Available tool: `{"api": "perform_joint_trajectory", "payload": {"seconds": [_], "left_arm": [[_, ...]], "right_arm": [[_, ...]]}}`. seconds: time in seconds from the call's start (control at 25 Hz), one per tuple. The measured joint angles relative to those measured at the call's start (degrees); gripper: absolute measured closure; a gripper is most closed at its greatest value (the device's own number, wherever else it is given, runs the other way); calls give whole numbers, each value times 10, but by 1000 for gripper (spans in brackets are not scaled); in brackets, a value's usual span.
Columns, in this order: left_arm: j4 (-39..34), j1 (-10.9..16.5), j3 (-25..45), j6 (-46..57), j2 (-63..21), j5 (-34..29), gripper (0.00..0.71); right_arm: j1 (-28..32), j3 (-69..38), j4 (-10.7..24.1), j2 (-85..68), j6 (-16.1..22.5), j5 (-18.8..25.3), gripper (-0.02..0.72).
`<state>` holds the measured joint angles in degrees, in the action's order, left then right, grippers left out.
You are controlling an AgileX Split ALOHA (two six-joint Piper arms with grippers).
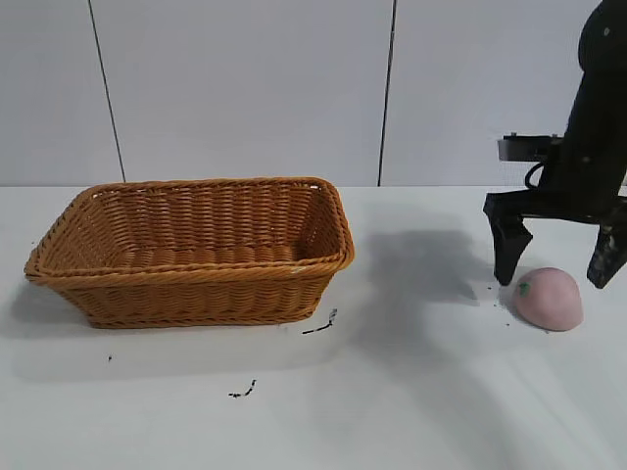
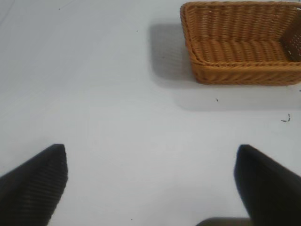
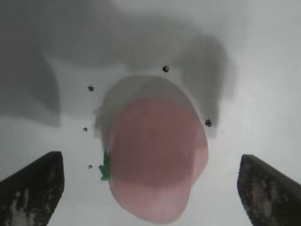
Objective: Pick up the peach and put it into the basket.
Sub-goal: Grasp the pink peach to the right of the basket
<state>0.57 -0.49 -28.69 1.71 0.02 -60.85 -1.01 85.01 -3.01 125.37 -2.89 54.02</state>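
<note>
The peach [image 1: 550, 298] is a pale pink rounded toy with a small green stem mark and lies on the white table at the right. My right gripper [image 1: 555, 268] hangs just above and behind it, open, one finger on each side and not touching it. In the right wrist view the peach [image 3: 155, 155] lies between the two spread fingertips [image 3: 33, 188]. The orange-brown wicker basket [image 1: 59, 257] stands at the left and is empty; it also shows in the left wrist view [image 2: 244, 73]. My left gripper [image 2: 151, 181] is open over bare table, out of the exterior view.
Small dark specks and scuffs lie on the table in front of the basket [image 1: 320, 324] and round the peach [image 3: 165, 69]. A pale panelled wall stands behind the table.
</note>
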Motion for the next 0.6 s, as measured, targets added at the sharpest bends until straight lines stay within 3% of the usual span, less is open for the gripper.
{"api": "perform_joint_trajectory", "payload": {"seconds": [0.04, 0.12, 0.16, 0.28, 0.32, 0.6], "left_arm": [[0, 0, 0, 0, 0, 0, 17], [0, 0, 0, 0, 0, 0, 17], [0, 0, 0, 0, 0, 0, 17], [0, 0, 0, 0, 0, 0, 17], [0, 0, 0, 0, 0, 0, 17], [0, 0, 0, 0, 0, 0, 17]], "right_arm": [[0, 0, 0, 1, 0, 1, 41], [0, 0, 0, 1, 0, 1, 169], [0, 0, 0, 1, 0, 1, 251], [0, 1, 0, 0, 0, 12, 617], [0, 2, 0, -2, 0, 15, 673], [0, 3, 0, -52, 0, 36, 680]]}}
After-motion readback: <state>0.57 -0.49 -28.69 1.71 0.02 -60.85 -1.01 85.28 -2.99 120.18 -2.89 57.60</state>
